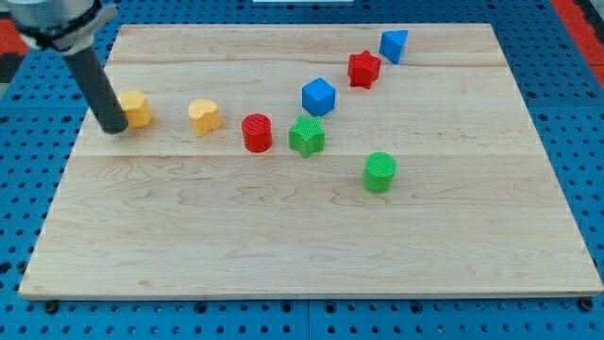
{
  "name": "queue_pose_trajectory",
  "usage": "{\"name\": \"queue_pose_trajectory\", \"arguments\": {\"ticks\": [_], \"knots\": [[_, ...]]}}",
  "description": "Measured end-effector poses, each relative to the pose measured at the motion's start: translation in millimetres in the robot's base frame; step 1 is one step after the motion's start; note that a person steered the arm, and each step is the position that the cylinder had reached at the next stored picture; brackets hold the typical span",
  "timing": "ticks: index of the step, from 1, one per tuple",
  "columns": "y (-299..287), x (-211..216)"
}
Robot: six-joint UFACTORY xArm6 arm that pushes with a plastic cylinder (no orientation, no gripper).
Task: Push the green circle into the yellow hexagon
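The green circle (379,172) is a short green cylinder right of the board's middle. The yellow hexagon (137,109) lies at the view's left, far from the green circle. My tip (115,128) is at the end of the dark rod, touching or just beside the left side of the yellow hexagon. The tip is far to the left of the green circle.
A yellow heart (204,116), a red cylinder (256,132) and a green star (307,135) lie in a row between hexagon and circle. A blue cube (319,95), a red star (363,69) and a blue triangular block (394,44) lie toward the top right. The wooden board (283,246) sits on blue pegboard.
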State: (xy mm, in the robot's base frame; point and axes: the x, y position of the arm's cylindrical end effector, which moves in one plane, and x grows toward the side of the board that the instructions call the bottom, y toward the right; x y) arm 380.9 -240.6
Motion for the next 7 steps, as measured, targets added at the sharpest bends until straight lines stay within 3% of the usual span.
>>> {"name": "queue_pose_trajectory", "arguments": {"ticks": [1,2,3,4,5,6,7], "knots": [[31,-47],[-7,-36],[11,45],[117,110],[243,131],[304,162],[354,110]]}}
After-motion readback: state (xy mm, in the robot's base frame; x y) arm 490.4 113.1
